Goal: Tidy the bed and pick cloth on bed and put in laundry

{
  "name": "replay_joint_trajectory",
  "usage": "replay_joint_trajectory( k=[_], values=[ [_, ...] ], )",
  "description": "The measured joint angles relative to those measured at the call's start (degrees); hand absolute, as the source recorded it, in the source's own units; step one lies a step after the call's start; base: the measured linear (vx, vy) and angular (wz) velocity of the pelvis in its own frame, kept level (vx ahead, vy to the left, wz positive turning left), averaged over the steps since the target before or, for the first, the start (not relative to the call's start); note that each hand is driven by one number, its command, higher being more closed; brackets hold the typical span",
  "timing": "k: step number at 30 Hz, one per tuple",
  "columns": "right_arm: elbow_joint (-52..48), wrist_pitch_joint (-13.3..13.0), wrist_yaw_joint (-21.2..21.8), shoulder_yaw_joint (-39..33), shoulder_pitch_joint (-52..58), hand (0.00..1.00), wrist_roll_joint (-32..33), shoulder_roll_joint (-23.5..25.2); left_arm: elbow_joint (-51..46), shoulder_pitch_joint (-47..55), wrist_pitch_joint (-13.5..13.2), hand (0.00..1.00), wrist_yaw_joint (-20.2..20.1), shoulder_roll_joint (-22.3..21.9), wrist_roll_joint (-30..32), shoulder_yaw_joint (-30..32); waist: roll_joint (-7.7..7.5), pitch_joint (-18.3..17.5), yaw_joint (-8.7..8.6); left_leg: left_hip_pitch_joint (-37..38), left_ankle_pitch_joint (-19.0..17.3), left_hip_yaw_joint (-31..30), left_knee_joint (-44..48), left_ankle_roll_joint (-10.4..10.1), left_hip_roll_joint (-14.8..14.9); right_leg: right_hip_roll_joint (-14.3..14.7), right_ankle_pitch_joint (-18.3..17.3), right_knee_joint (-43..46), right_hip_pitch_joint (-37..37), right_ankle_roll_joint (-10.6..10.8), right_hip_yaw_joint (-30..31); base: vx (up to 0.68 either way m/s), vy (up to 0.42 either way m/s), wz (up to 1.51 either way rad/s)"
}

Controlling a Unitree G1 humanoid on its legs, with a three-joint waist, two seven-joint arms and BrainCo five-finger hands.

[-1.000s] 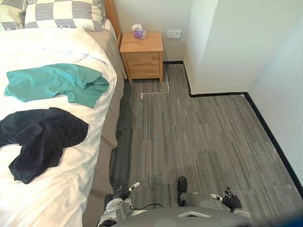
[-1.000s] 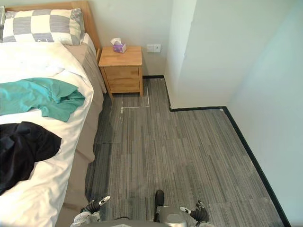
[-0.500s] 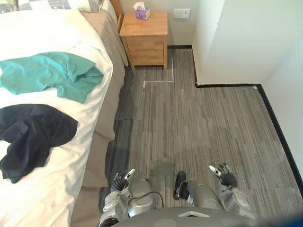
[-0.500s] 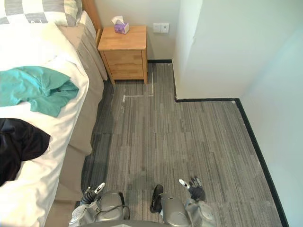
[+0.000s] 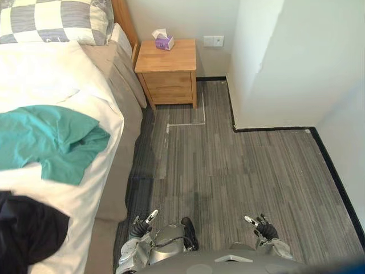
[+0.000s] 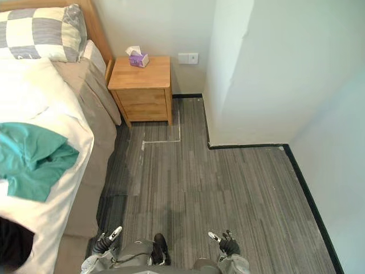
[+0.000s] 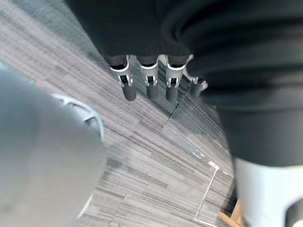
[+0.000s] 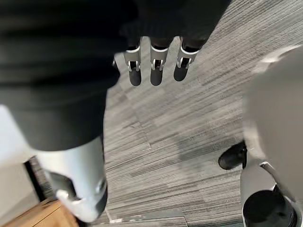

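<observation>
Two cloths lie on the bed (image 5: 54,85), which takes the left side of the frame under a white cover. One teal cloth (image 5: 48,140) is crumpled at mid left, near the bed's edge. One black cloth (image 5: 25,237) is bunched at lower left and cut off by the frame. The two lie close together, with a strip of white cover between them. Neither hand touches either cloth.

One checked pillow (image 5: 54,20) sits at the upper left against the wooden headboard. One wooden nightstand (image 5: 168,68) stands at top centre, just beside the bed. One tissue box (image 5: 165,41) sits on its top toward the back. One wall socket plate (image 5: 213,41) is on the wall to the right of the nightstand. A thin white line (image 5: 188,121) is marked on the grey striped floor (image 5: 245,171) in front of the nightstand.

The left hand (image 5: 140,226) is at bottom centre-left, low over the floor beside the bed's side. Its wrist view shows the fingers (image 7: 152,85) straight, in a row, holding nothing. The right hand (image 5: 263,229) is at bottom centre-right over bare floor, well apart from the bed. Its fingers (image 8: 156,71) are also straight and relaxed, with nothing in them.
</observation>
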Motion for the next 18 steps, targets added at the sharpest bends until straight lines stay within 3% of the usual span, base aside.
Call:
replay_joint_trajectory(
  k=[2,4,8,10,11,12,13,14,15,17,18],
  values=[
    [-0.27,0.59,-0.62,0.49,0.27,0.0,-0.9,-0.41,1.42,0.29,0.08,0.0,0.1,1.12,0.07,-1.19,0.33,0.24,-1.28,5.67,-2.55,-3.38,-0.66,-0.49,-0.02,-3.17,1.34,12.6,-3.18,0.37,-1.03,0.52,-0.016,0.7],
    [-1.98,0.59,-0.82,1.07,0.28,0.0,-0.97,-0.55,1.94,0.29,0.55,0.0,0.35,1.1,0.05,-1.26,1.18,0.57,-1.61,9.2,-3.52,-5.15,-2.02,-1.67,1.52,-3.79,1.23,13.96,-5.22,0.15,-1.43,0.4,-0.069,0.55],
    [-5.31,0.51,-0.69,1.61,-0.01,0.0,-0.75,0.09,2.07,-0.68,1.92,0.0,0.52,1.37,-0.61,-1.76,1.47,1.16,-1.3,15.16,-6.72,-10.67,-4.03,-6.32,7.68,-2.61,2.05,-1.08,-13.79,0.59,-2.94,0.43,-0.235,0.56],
    [-5.34,0.51,-0.6,1.98,0.11,0.0,-0.6,-0.23,2.62,-1.79,2.01,0.0,0.49,0.83,-0.61,-2.09,1.59,1.91,-1.74,17.06,-7.97,-12.86,-4.22,-8.12,9.72,-1.98,5.41,-11.79,-15.83,0.54,-2.32,0.42,-0.381,0.86],
    [-5.31,0.5,-0.45,2.57,0.23,0.0,-0.18,-0.22,2.81,-2.21,1.83,0.0,0.37,0.48,-0.73,-1.96,1.13,2.33,-1.91,18.59,-9.29,-14.41,-4.28,-9.58,10.05,-1.33,8.67,-18.34,-16.29,0.88,0.43,0.55,-0.531,1.02],
    [-5.35,0.43,-0.13,2.73,0.15,0.0,0.35,-0.08,2.85,-1.94,1.71,0.0,0.36,0.74,-1.12,-1.59,0.61,2.65,-2.44,19.81,-10.99,-16.82,-3.51,-11.05,10.17,-0.94,13.8,-18.1,-16.62,0.21,3.05,0.51,-0.485,1.07],
    [-5.35,0.42,0.09,2.76,0.11,0.0,0.36,-0.12,3.25,-2.34,1.69,0.0,0.51,0.58,-1.17,-1.29,0.9,2.8,-2.71,20.62,-11.45,-18.09,-3.27,-11.18,10.72,-0.93,12.66,-14.75,-17.02,-1.6,3.52,0.51,-0.469,0.72],
    [-5.64,0.36,0.1,2.73,-0.91,0.0,0.37,-0.96,3.58,-2.87,1.64,0.0,0.51,-0.59,-1.2,-1.21,1.64,2.75,-2.0,20.69,-10.4,-18.44,-2.41,-9.84,11.4,-1.16,7.25,-9.01,-18.88,-2.42,2.91,0.46,-0.444,0.34],
    [-6.42,0.08,0.12,2.76,-2.6,0.0,0.35,-1.11,3.44,-3.23,1.55,0.0,0.61,-1.38,-1.15,-1.22,2.82,3.42,-1.76,19.73,-8.42,-18.99,0.35,-9.93,11.87,-1.5,3.44,-4.83,-19.75,-2.65,2.31,0.42,-0.429,0.24],
    [-7.17,0.23,0.1,2.74,-3.53,0.0,0.32,-1.47,3.48,-2.77,1.63,0.0,1.07,-2.29,-1.15,-1.18,4.79,3.41,-2.51,15.02,-5.92,-21.84,9.0,-9.96,14.19,-1.25,-0.77,-2.84,-18.91,-3.65,0.04,0.35,-0.37,0.39],
    [-7.08,0.37,0.11,2.77,-3.71,0.0,0.32,-1.36,3.25,-2.58,1.64,0.0,1.27,-2.26,-1.19,-1.01,4.95,3.39,-2.51,12.46,-4.05,-22.75,13.78,-9.85,14.93,-1.08,-1.88,-2.59,-18.22,-4.13,-0.63,0.45,-0.426,0.45]
  ],
)
